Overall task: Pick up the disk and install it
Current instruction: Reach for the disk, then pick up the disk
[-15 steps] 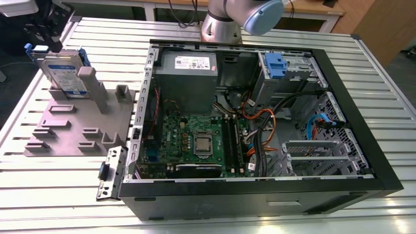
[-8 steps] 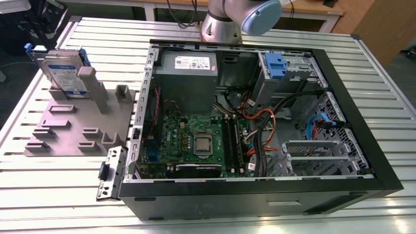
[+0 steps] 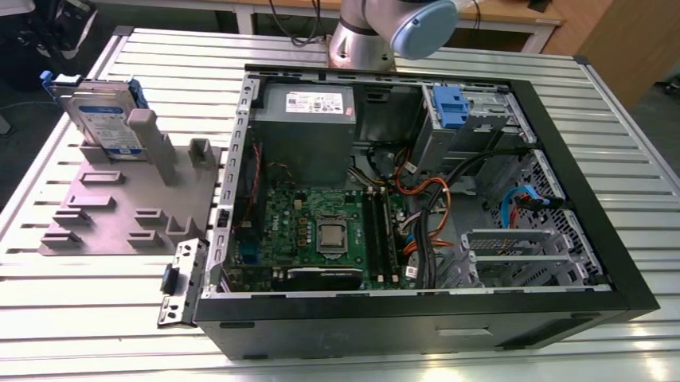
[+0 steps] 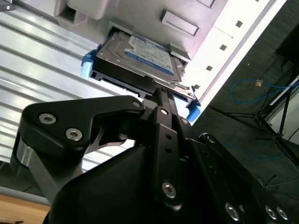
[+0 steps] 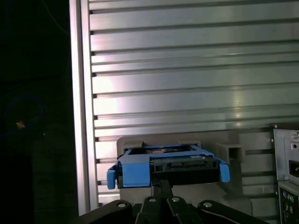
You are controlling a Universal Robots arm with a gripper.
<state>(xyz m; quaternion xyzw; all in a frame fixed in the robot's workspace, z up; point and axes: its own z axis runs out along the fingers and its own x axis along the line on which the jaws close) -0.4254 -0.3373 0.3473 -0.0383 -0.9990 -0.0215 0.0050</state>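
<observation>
Currently the disk (image 3: pixel 104 111) stands upright in a grey fixture (image 3: pixel 117 207), upper left of the exterior view; the gripper (image 5: pixel 163 183) is pressed together, empty.

We see the disk (image 4: pixel 122 57) silver, its label (image 4: pixel 150 54) white and blue, its carrier (image 5: pixel 135 169) blue; the stand (image 3: pixel 115 200) grey; the table (image 3: pixel 95 318) silvery with ribbed stripes; the case (image 3: pixel 425 317) black, its board (image 3: pixel 308 224) apparently green, cables (image 3: pixel 422 189) orange.
</observation>
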